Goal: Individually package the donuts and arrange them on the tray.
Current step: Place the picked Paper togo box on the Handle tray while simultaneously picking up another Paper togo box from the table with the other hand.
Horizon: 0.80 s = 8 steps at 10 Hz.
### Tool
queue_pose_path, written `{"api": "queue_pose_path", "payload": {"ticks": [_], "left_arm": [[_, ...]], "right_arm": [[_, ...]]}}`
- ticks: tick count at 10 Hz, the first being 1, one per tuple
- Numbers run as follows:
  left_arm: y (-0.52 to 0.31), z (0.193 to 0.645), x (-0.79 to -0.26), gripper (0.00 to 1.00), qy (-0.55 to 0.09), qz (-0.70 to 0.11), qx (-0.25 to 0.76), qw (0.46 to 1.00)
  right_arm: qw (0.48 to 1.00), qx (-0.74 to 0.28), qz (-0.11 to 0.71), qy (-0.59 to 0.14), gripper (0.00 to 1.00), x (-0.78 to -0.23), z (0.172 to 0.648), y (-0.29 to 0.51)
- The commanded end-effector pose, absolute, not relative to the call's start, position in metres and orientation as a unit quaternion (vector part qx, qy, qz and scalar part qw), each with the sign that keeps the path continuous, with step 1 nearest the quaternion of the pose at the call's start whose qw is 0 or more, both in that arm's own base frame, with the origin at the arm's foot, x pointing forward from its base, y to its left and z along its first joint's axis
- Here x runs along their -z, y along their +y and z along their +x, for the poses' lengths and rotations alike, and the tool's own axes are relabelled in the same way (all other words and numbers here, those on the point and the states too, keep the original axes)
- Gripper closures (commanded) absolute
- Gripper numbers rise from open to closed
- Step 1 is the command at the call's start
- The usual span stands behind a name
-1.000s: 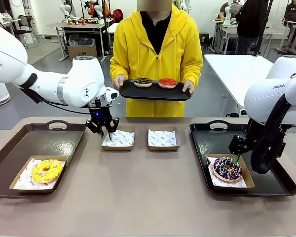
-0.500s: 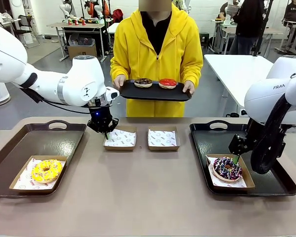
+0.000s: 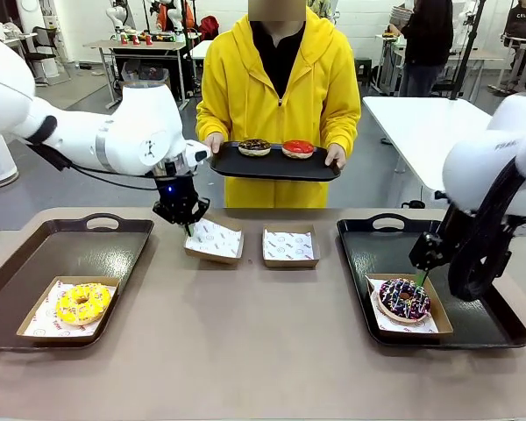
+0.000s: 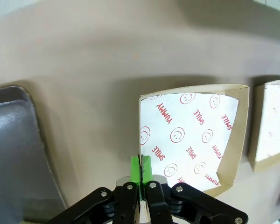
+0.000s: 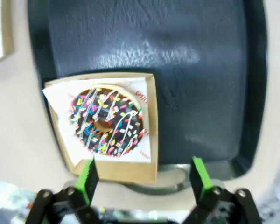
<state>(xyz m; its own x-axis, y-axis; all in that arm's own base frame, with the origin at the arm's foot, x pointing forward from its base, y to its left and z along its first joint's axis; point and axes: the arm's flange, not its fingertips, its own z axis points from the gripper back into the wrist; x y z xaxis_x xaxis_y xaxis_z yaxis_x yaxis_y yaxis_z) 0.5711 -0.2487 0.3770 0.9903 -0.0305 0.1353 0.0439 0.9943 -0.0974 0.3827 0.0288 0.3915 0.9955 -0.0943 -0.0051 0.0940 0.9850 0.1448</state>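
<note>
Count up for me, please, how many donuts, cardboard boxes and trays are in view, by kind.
Donuts: 4 (yellow donut, purple donut, chocolate donut, red donut)
Cardboard boxes: 4 (yellow donut's box, purple donut's box, left empty box, right empty box)
Trays: 3 (left tray, right tray, person's tray)
Total: 11

We are seeing a paper-lined box [image 3: 214, 240] tilting at the left tool [image 3: 188, 230], a second box [image 3: 290, 246] sitting near it.
</note>
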Motion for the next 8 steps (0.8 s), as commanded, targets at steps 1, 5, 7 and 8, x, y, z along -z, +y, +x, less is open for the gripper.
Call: {"api": "queue_pose_path", "payload": {"ticks": [1,5,7,8], "left_arm": [[-0.244,0.554,-0.421,1.00,-0.077,-0.064,0.030,0.994],[-0.260,0.539,-0.491,1.00,-0.102,-0.053,0.044,0.992],[-0.266,0.535,-0.502,1.00,-0.101,-0.047,0.044,0.993],[-0.260,0.535,-0.496,1.00,-0.108,-0.058,0.044,0.991]], "right_arm": [[0.978,0.055,0.203,-0.005,0.00,-0.431,0.361,-0.024],[0.902,0.062,0.425,-0.042,0.00,-0.464,0.325,-0.123],[0.860,0.051,0.501,-0.080,0.00,-0.463,0.325,-0.166],[0.837,0.050,0.536,-0.094,0.00,-0.458,0.328,-0.188]]}}
